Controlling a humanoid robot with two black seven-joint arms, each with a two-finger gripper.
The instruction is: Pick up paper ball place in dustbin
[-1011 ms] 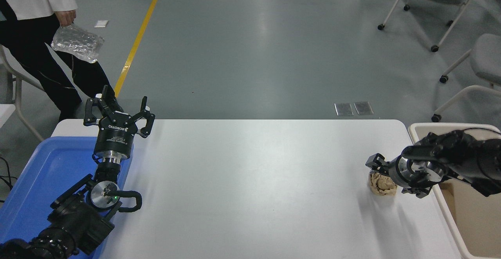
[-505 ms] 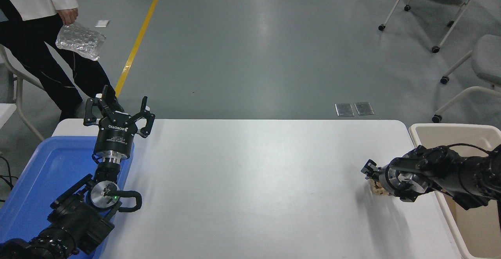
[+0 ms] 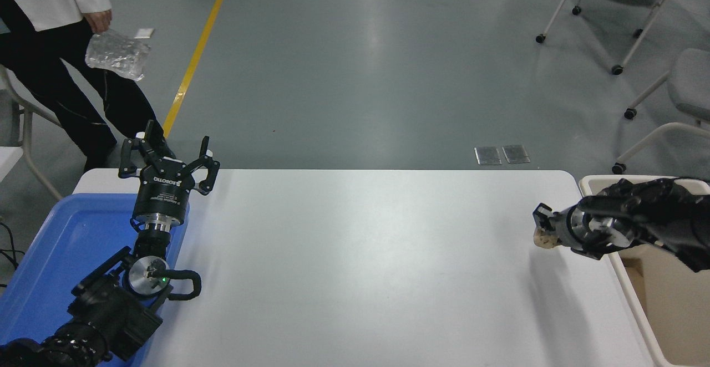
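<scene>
My right gripper (image 3: 544,229) is shut on the tan-brown paper ball (image 3: 544,239) and holds it just above the white table near its right edge. Only a small part of the ball shows between the fingers. The beige dustbin (image 3: 637,300) stands right of the table, directly under my right arm. My left gripper (image 3: 165,156) is open and empty, parked at the lower left over the blue tray.
A shallow blue tray (image 3: 61,256) lies at the table's left end. A person (image 3: 50,34) stands at the far left holding a clear crinkled plastic bag (image 3: 117,54). Chairs stand on the floor at the upper right.
My right gripper closed on the paper ball, lifted it off the table and moved up and right toward the dustbin. The person shifted the plastic bag slightly.
</scene>
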